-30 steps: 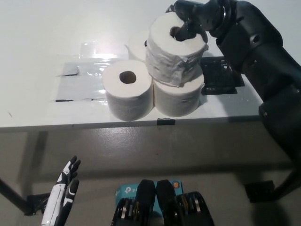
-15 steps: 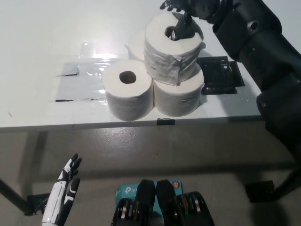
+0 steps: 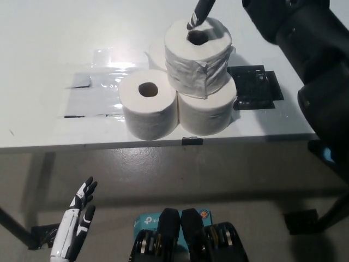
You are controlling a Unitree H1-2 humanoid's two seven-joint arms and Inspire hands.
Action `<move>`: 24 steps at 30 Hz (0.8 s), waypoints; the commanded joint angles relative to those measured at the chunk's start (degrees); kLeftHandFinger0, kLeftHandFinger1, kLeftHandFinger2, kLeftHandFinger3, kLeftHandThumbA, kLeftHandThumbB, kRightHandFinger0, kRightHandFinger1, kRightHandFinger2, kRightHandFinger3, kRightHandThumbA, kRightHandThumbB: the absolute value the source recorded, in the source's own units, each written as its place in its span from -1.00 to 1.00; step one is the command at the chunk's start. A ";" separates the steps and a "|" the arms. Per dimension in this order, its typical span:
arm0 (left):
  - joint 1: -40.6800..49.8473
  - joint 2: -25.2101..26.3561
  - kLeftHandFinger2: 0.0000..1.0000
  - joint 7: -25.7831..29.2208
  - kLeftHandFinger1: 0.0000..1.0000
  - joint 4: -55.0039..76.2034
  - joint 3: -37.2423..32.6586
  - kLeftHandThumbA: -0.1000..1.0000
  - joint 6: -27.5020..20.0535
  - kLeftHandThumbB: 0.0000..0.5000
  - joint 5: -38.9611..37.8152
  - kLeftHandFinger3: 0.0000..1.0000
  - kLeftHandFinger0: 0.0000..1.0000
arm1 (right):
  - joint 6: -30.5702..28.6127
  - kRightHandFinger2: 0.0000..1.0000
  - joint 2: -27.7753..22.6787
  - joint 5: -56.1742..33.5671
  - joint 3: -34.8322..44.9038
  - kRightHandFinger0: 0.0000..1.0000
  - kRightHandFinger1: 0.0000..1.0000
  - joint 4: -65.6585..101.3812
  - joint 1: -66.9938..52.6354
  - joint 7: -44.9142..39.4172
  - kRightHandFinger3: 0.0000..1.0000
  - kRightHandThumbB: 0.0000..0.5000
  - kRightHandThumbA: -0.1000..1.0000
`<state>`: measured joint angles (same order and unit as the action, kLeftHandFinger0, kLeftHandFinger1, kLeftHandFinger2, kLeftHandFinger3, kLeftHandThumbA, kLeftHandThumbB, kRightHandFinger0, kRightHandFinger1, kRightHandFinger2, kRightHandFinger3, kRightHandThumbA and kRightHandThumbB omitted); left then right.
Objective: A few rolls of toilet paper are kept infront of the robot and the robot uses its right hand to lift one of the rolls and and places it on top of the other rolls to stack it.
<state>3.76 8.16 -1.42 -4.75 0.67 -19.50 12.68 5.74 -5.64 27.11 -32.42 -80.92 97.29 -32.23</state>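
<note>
The top roll [image 3: 197, 54] sat on the rolls below it, near the front edge of the table [image 3: 43, 43], resting mainly on the front-right roll [image 3: 207, 112] and against a back roll [image 3: 157, 53] that was mostly hidden. The front-left roll [image 3: 147, 103] stood upright just beside them, touching or nearly touching the front-right one; which could not be told. The top roll's outer wrap looked loose and wrinkled, with a flap on its right side, and it seemed to lean slightly to the left. Only one fingertip of the right hand [image 3: 202, 11] showed, at the top edge of the picture, pointing down just above the roll's core hole; it appeared clear of the paper. The rest of that hand was out of view, so whether its fingers were apart or together could not be told. The left hand [image 3: 73, 226] hung low below the table's front edge, fingers apart, holding nothing. A black mat [image 3: 256, 87] lay toward the right edge of the table, and clear tape or film [image 3: 92, 93] to the left. Judgement: the stack was made and the roll released; what was left was to draw the right arm off without brushing the top roll.
</note>
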 commanded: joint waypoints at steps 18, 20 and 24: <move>-10.00 -0.08 1.00 0.67 1.00 -2.75 0.20 1.00 0.42 -0.03 -2.05 1.00 1.00 | 4.19 1.00 -30.08 -11.98 34.39 1.00 1.00 70.32 -13.70 0.12 1.00 0.48 1.00; -13.14 -0.43 1.00 0.84 1.00 -4.67 0.36 1.00 0.27 -0.05 -2.70 1.00 1.00 | 1.17 1.00 -32.95 -16.40 40.31 1.00 1.00 79.13 -17.72 -0.02 1.00 0.04 1.00; -17.50 -0.55 1.00 0.92 1.00 -7.25 0.58 1.00 0.22 -0.05 -3.32 1.00 1.00 | 6.26 1.00 -33.93 -21.18 50.36 1.00 1.00 90.63 -22.80 1.69 1.00 0.07 1.00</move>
<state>-1.38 7.85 -1.47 -8.38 0.24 -19.07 12.61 4.85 -20.93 21.68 -11.29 -47.42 82.10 -34.91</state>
